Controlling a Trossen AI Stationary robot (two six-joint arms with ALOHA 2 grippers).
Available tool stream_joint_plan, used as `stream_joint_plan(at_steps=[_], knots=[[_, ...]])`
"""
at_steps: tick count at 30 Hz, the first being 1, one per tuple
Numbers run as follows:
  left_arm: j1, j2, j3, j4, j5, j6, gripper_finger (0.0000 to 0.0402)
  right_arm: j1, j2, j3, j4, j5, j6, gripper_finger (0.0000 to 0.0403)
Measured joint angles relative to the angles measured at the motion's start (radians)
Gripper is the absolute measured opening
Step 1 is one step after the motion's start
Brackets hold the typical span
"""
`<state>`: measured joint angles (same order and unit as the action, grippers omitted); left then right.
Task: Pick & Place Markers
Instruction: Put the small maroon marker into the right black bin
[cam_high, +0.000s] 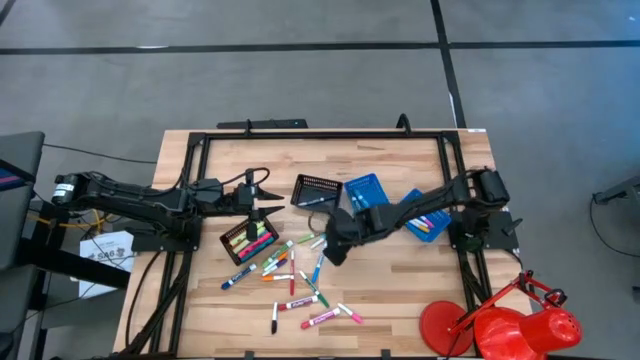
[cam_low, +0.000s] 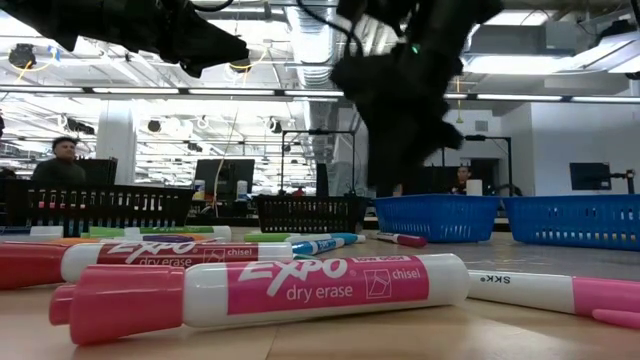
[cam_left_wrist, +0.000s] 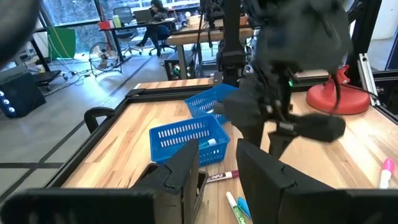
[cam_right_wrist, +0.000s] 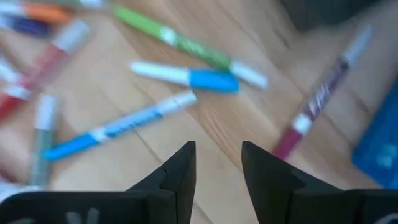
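I have right gripper (cam_right_wrist: 217, 171) parted, empty, hovering over loose markers (cam_high: 295, 280) mid-table — most left to place. Some already sit in black tray (cam_high: 249, 241) and blue tray (cam_high: 428, 222). Left gripper (cam_left_wrist: 217, 171) parted, empty, above black tray.

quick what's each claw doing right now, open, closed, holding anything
Left claw: open, empty, above the black tray holding markers.
Right claw: open, empty, over the loose markers on the table.

markers (cam_right_wrist: 155, 118) blurred in right wrist view; red lamp (cam_high: 520, 325) cut off
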<state>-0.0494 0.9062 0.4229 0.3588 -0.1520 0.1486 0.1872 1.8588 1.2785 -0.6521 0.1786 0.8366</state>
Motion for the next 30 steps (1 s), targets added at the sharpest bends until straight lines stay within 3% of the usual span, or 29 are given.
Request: stream_joint_plan(at_steps=[10,17,22,30], knots=[[0.000,0.000,0.000,0.000,0.000,0.000,0.0106,-0.026,0.121,0.000,0.017,0.037,0.031,0.0118],[0.000,0.000,0.000,0.001,0.000,0.000,0.0106,-0.069,0.079,0.000,-0.008,0.035,0.038,0.0118],[0.000,0.000,0.000,0.001,0.000,0.000,0.0106,-0.074,0.070,0.000,-0.062,0.116,0.124,0.0118],[0.000,0.000,-0.003,0.003,0.009,-0.033,0.0106,-0.086,0.123,0.000,-0.070,0.077,0.151,0.0118]])
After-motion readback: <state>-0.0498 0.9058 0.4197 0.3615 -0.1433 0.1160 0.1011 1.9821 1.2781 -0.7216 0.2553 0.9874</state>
